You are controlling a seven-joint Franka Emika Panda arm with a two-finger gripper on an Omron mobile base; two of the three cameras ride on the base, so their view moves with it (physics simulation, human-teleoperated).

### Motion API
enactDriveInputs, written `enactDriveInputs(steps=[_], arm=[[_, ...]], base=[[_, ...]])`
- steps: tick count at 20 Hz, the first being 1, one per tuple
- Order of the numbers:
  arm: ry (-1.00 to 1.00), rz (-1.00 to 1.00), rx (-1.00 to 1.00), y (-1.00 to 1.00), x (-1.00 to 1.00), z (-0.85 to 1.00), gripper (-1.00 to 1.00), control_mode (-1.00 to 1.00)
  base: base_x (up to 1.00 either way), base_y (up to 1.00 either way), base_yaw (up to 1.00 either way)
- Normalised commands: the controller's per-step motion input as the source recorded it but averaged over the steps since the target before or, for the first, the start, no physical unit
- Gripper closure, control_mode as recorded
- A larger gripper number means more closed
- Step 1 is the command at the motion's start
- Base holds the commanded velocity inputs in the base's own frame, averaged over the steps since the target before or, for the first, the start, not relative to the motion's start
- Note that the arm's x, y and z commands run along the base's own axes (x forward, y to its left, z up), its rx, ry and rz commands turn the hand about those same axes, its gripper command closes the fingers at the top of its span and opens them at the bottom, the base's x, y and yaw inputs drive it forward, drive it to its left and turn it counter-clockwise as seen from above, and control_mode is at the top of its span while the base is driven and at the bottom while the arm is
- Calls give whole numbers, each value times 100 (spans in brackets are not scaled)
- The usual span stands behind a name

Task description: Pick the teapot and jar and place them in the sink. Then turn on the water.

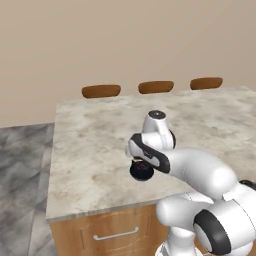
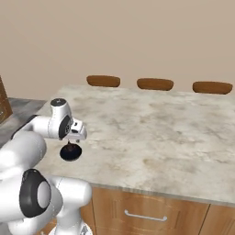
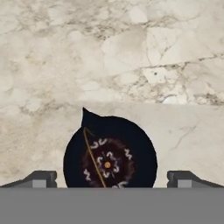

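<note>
- Teapot (image 3: pixel 110 153) sits on the marble surface (image 1: pixel 95 135) near its front edge, directly under our tool (image 3: pixel 112 178).
- We hold the tool spread wide, fingers either side, ready to descend and grasp.

Open marble counter (image 1: pixel 100 135) all round teapot (image 1: pixel 141 171); end effector (image 3: pixel 111 178) fingers straddle it w/ gaps.

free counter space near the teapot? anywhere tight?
Bare marble counter runs from the teapot back to the three stools. Tight only at the teapot, under the open gripper near the front edge.
</note>
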Motion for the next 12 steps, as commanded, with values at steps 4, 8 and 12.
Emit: enactDriveInputs(steps=[4,8,12], arm=[[1,0,0,3,17,-28,-100,-100],[1,0,0,0,18,-23,-100,-100],[4,0,0,0,15,-18,-100,-100]], base=[[0,0,0],[0,0,0],[0,0,0]])
